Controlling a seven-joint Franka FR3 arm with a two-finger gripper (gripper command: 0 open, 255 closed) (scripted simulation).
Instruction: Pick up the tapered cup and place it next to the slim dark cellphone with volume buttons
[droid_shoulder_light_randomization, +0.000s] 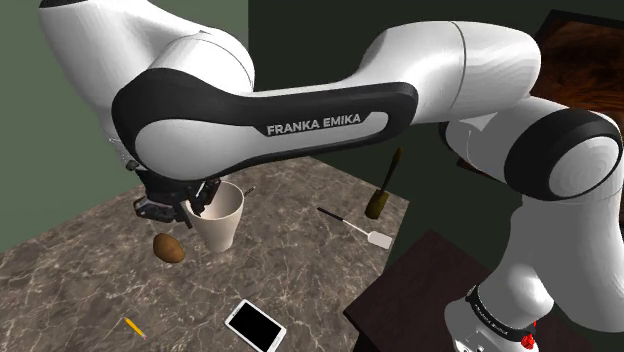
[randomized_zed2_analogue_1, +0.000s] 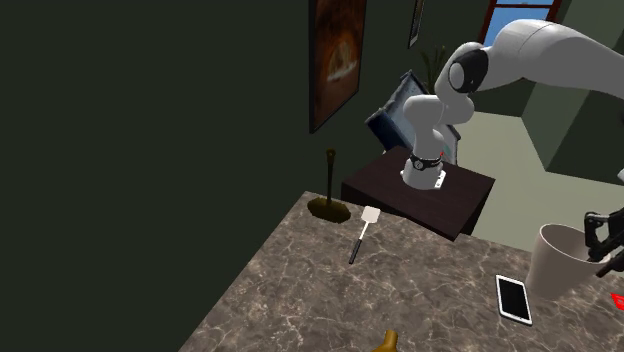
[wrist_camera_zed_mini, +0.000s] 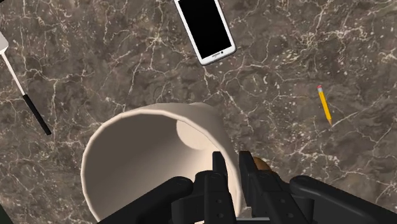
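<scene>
The pincer (wrist_camera_zed_mini: 233, 173) grips the rim of the cream tapered cup (wrist_camera_zed_mini: 137, 153), with one finger inside the wall and one outside. The upright cup stands apart from the white-edged cellphone (wrist_camera_zed_mini: 205, 28), above the marbled worktop (wrist_camera_zed_mini: 305, 57).

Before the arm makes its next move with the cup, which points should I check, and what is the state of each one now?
1. Jaws clasp the cup wall, one inside the rim and one outside: ok.
2. Cup lifted clear of the table: cannot tell.
3. Cup empty, nothing to spill: ok.
4. Bare table beside the phone for setting the cup down: ok.
5. Way from cup to phone free, with the pencil lying off to the side: ok.
</scene>
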